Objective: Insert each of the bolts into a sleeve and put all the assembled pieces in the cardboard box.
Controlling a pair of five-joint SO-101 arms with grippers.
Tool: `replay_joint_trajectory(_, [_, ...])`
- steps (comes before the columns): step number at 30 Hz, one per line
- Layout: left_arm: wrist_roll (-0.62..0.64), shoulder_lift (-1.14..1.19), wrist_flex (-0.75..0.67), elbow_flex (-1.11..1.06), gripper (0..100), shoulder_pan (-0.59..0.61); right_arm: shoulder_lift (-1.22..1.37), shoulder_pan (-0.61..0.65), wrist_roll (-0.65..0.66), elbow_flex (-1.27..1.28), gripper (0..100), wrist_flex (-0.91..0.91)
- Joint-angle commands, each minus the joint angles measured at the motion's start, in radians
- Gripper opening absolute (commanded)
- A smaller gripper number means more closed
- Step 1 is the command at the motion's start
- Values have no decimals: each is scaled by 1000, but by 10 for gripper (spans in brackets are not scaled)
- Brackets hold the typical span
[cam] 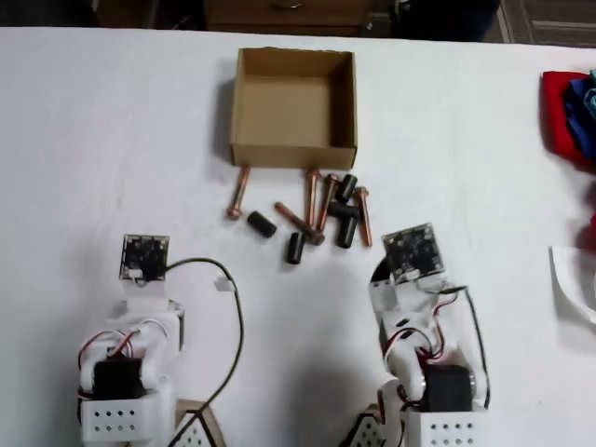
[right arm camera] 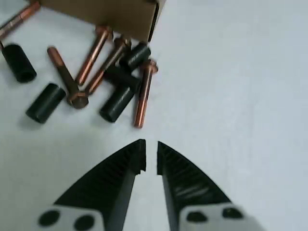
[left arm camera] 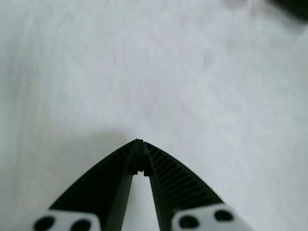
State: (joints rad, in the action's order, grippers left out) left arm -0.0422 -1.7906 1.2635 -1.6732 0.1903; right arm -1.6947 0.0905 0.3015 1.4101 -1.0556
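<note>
The open, empty cardboard box stands at the table's far middle. In front of it lie several copper bolts and several black sleeves, all loose; one bolt lies apart to the left. The left arm and right arm sit near the front edge. My left gripper is shut over bare white cloth. My right gripper hovers just short of the pile with its tips nearly touching and holds nothing. Closest to it are a bolt and a sleeve, with the box beyond.
A red cloth bundle lies at the right edge, and a white object below it. A black cable loops on the table between the arms. White cloth covers the table.
</note>
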Motion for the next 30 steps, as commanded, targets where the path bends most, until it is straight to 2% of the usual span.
replay_joint_trajectory(1, [-9, -5, 8, -22, 27, 9, 249, 15, 2, -302, 124, -5])
replay_joint_trajectory(5, [-9, -5, 8, -22, 27, 9, 743, 28, -15, -726, 101, -145])
replay_joint_trajectory(8, [-9, -5, 8, -22, 27, 9, 1115, 39, -81, -1063, 87, -403])
replay_joint_trajectory(11, [-9, -5, 8, -22, 27, 9, 1435, 114, -101, -1321, 87, -690])
replay_joint_trajectory(12, [-9, -5, 8, -22, 27, 9, 1526, 145, -104, -1363, 87, -728])
replay_joint_trajectory(19, [-9, -5, 8, -22, 27, 9, 1890, 208, -104, -1402, 87, -645])
replay_joint_trajectory(24, [-9, -5, 8, -22, 27, 9, 1983, 214, -104, -1514, 89, -587])
replay_joint_trajectory(30, [-9, -5, 8, -22, 27, 9, 2054, 226, -106, -1620, 164, -533])
